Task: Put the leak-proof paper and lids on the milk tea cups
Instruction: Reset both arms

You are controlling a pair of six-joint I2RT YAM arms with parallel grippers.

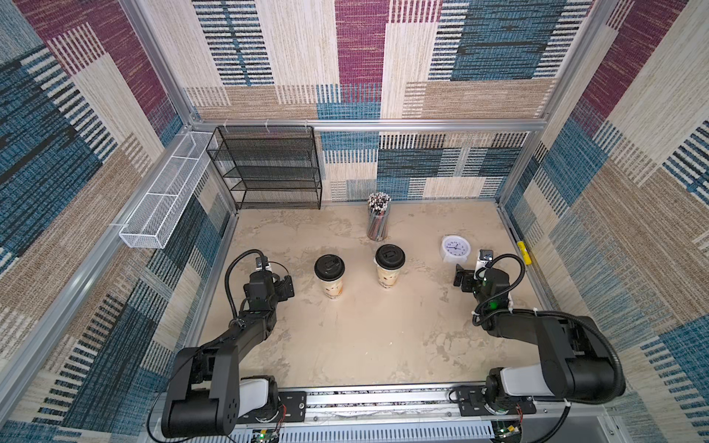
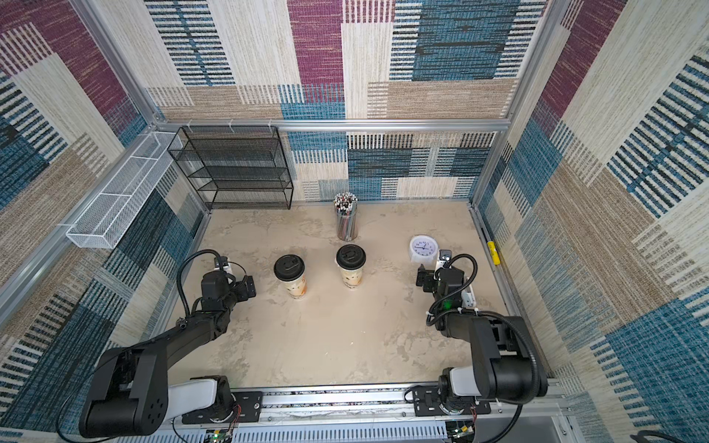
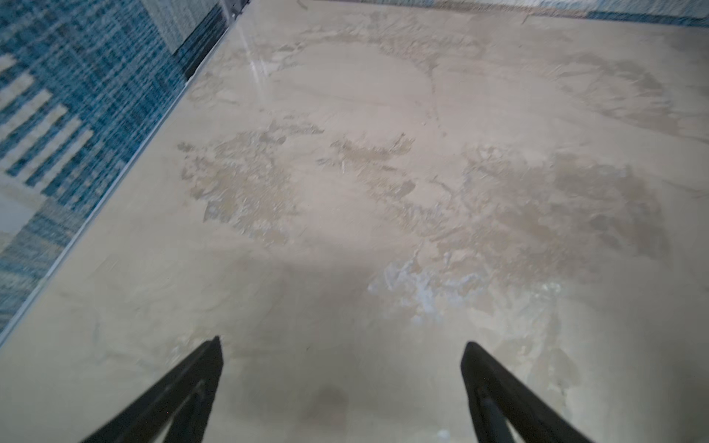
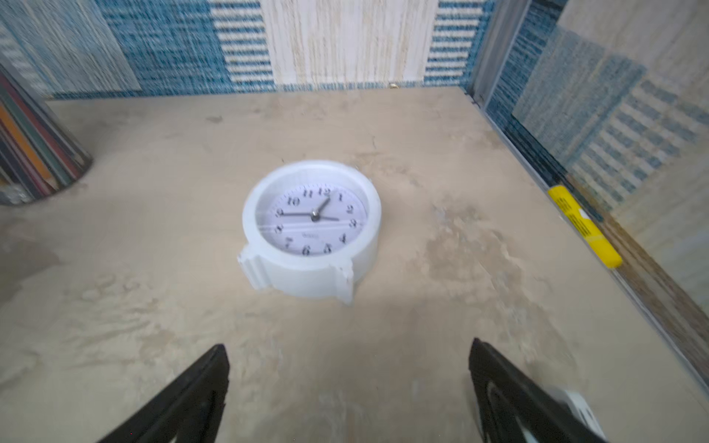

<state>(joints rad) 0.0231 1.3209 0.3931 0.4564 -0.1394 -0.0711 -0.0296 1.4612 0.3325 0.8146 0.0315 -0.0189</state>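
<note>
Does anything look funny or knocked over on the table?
The white clock seems to lie on its back, face up, instead of standing. Both milk tea cups stand upright, and nothing looks spilled.

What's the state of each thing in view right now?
cup by left arm: upright, black lid on.
cup by right arm: upright, black lid on.
leak-proof paper: not visible; cannot tell if under the lids.
left gripper: open, empty.
right gripper: open, empty.
clock: lying face up on table.
straw holder: upright, full.
</note>
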